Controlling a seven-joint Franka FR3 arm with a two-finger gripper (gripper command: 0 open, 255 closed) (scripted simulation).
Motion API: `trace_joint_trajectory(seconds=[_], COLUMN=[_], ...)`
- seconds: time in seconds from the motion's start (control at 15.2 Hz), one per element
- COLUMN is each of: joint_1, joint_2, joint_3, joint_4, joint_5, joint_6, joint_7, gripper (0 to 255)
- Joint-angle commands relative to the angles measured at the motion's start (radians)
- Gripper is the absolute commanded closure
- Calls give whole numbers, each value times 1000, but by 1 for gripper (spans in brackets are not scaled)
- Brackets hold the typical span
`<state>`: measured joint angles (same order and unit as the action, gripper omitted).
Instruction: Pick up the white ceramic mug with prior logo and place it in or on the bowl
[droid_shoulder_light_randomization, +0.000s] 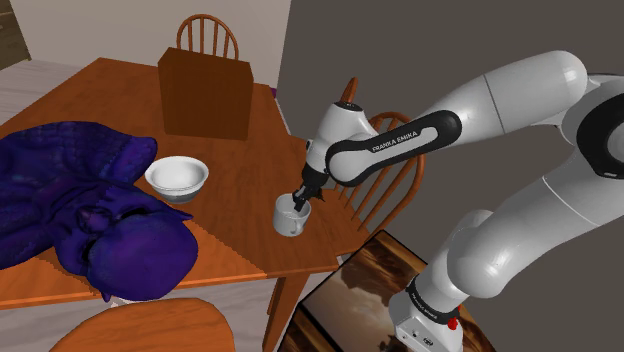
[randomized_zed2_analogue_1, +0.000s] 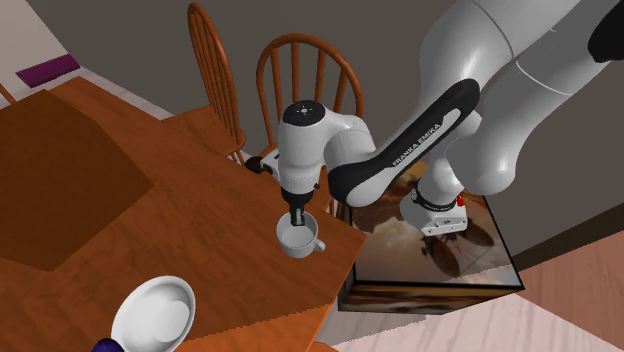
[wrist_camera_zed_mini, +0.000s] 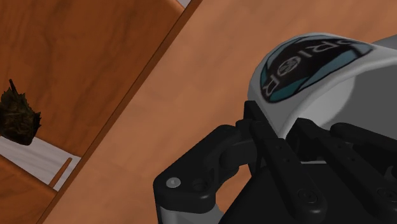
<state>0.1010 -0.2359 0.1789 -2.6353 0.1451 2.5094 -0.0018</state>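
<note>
Nearest, in the wrist view, the gripper (wrist_camera_zed_mini: 289, 130) straddles the wall of the white mug (wrist_camera_zed_mini: 318, 95). One black finger lies against the outside just under the round teal PRIOR logo (wrist_camera_zed_mini: 312, 63) and the other reaches into the grey hollow. The pair looks pinched onto the rim between them.

In the shoulder view the mug (droid_shoulder_light_randomization: 290, 216) is at centre frame, near the edge of the table (droid_shoulder_light_randomization: 240, 170), with the gripper (droid_shoulder_light_randomization: 301, 198) set into it from above. Whether its base is clear of the wood I cannot tell. By my reading the reach and the grasp are done, and the lift, the carry and the release are left.

Farther off, toward the left of that view, stands the white bowl (droid_shoulder_light_randomization: 177, 176), empty and well apart from the mug, with bare wood between them. A purple sculpted figure lies just beside it at the frame's left. Farthest, at upper centre, a brown box (droid_shoulder_light_randomization: 205, 92) stands before a wooden chair (droid_shoulder_light_randomization: 208, 30).

In the second exterior view the bowl (randomized_zed2_analogue_1: 152, 312) is at lower left and the mug (randomized_zed2_analogue_1: 298, 238) at centre, its handle pointing right.
</note>
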Motion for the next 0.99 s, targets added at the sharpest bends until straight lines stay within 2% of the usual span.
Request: trace_joint_trajectory(seconds=[0.0, 0.33, 0.92], joint_1=[0, 0, 0], joint_2=[0, 0, -91], joint_3=[0, 0, -8], joint_4=[0, 0, 53], joint_5=[0, 0, -2], joint_6=[0, 0, -145], joint_7=[0, 0, 4], gripper=[255, 255, 255])
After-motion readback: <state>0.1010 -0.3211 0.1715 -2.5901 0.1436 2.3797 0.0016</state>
